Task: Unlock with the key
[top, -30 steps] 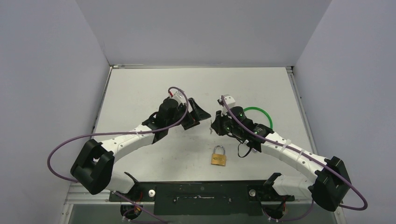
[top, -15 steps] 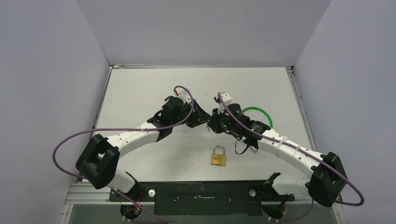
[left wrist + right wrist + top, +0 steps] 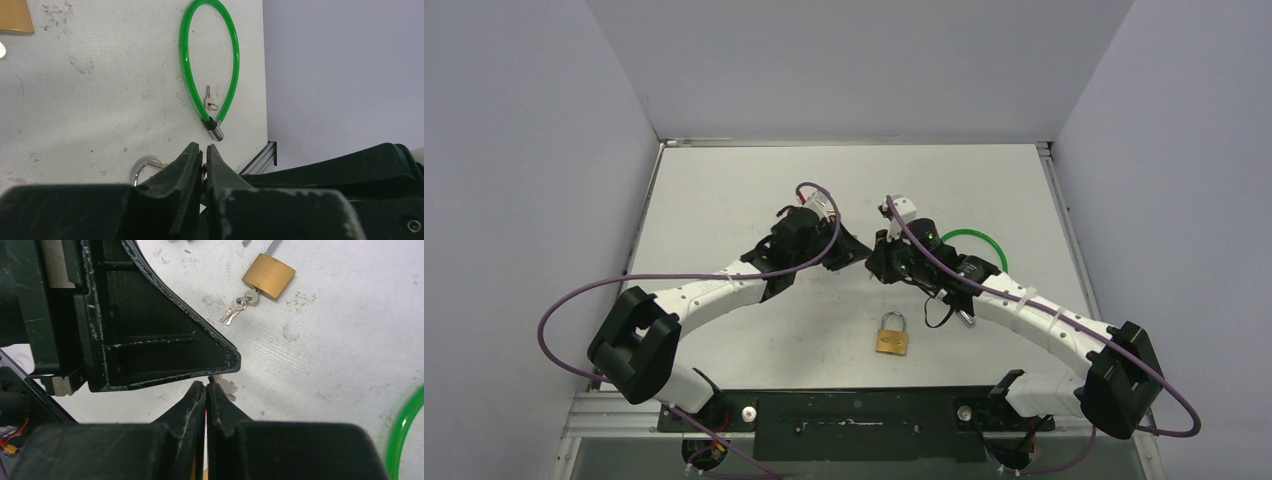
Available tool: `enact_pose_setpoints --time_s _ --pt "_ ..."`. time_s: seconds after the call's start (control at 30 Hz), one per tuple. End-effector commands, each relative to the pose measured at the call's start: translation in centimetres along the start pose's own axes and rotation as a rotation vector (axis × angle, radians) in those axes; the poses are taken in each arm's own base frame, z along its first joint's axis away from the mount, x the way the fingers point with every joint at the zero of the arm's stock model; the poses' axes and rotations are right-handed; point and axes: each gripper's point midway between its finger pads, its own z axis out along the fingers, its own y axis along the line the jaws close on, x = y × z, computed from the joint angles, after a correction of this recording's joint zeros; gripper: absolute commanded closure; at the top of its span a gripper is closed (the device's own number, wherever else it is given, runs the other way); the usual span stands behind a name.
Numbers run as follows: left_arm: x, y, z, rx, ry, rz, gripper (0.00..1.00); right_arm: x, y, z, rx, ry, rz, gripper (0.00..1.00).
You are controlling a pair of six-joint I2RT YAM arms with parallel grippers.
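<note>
My two grippers meet tip to tip above the middle of the table. The right gripper (image 3: 876, 266) (image 3: 206, 385) is shut on a small silver key (image 3: 228, 388), whose toothed blade pokes out beside its tips. My left gripper (image 3: 860, 253) (image 3: 204, 150) is shut on the same key. A sliver of metal shows between its jaws, and the shackle of a padlock on the table shows to their left. The brass padlock (image 3: 891, 340) (image 3: 268, 275) lies flat nearer the arm bases, apart from both grippers.
A green cable lock (image 3: 984, 243) (image 3: 186, 60) lies looped on the table under the right arm, with a small key (image 3: 208, 100) lying inside its loop. The table's right edge and metal rail (image 3: 260, 159) are close behind it. Grey walls enclose the table.
The left gripper has swung right up to the right gripper's tips and gone from wide open to shut. The right arm edged slightly left and stayed shut. The padlock has not moved.
</note>
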Motion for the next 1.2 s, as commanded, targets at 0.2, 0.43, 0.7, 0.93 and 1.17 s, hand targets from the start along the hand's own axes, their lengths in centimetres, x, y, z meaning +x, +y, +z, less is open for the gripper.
enact_pose_setpoints --time_s 0.2,0.43,0.7,0.93,1.17 --pt "-1.5 -5.2 -0.9 0.164 -0.04 0.096 1.0 -3.7 1.6 -1.2 -0.04 -0.111 0.047 0.95" --pt "-3.0 -8.3 -2.6 0.301 -0.098 0.299 1.0 -6.6 1.8 -4.6 -0.126 -0.255 0.158 0.41" --pt "-4.7 -13.3 -7.6 0.569 -0.196 0.505 1.0 -10.2 1.9 -10.3 -0.296 -0.503 0.181 0.33" --pt "-3.5 -18.5 -12.9 0.841 -0.217 0.694 1.0 -12.4 4.8 -13.1 -0.448 -0.556 0.148 0.37" --pt "-3.7 -20.9 -15.3 0.94 -0.255 0.705 1.0 -15.7 6.7 -17.0 -0.515 -0.686 0.088 0.53"
